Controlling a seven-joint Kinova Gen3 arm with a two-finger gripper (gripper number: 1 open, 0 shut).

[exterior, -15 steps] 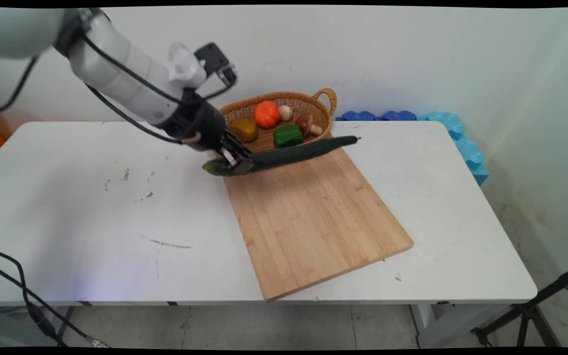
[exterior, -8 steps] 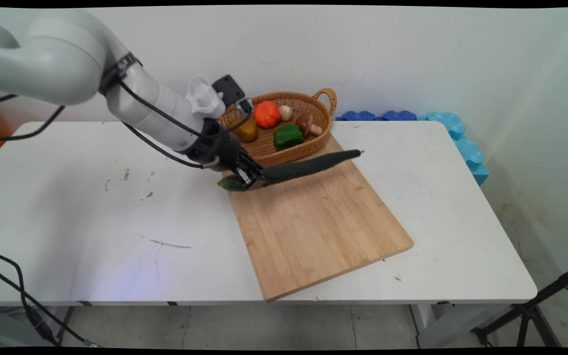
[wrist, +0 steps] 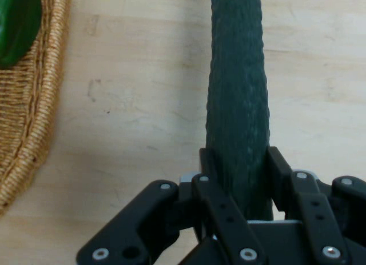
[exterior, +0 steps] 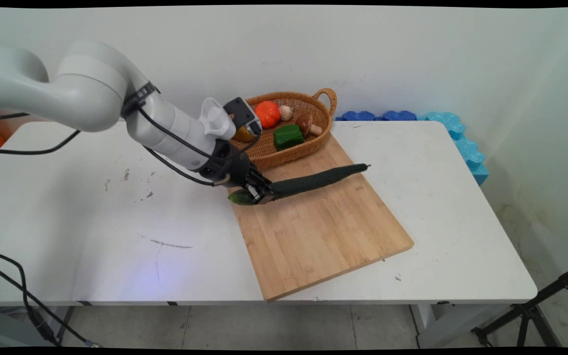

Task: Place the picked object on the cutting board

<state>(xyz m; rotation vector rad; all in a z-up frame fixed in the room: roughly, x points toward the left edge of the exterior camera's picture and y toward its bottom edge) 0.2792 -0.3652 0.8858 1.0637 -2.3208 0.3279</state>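
Nearest the camera, the white table [exterior: 91, 236] lies bare but for scuffs, and a wooden cutting board [exterior: 323, 236] runs from the near edge up toward 12 o'clock. Over the board's far left corner the gripper [exterior: 259, 192] pinches a long dark green cucumber [exterior: 313, 180] close to its lighter stem end, which juts out toward 8 o'clock past the board's edge. In the hand view the fingers [wrist: 206, 162] press against both flanks of the cucumber [wrist: 237, 99], with the board's pale grain below it. Most of its length reaches away from the grip toward 2 o'clock, low over the board; whether the far tip touches the wood I cannot tell. Held so near one end, the long overhang could lever the cucumber round in the grip or let it slip, and a roll on release could carry it off the board. Beyond, at 12 o'clock from the gripper, a wicker basket [exterior: 326, 98] sits on the board's far end, close enough for the hand to brush it. It holds an orange pumpkin [exterior: 267, 113], a green pepper [exterior: 288, 135], a brown mushroom [exterior: 306, 123] and a small pale bulb [exterior: 285, 112].
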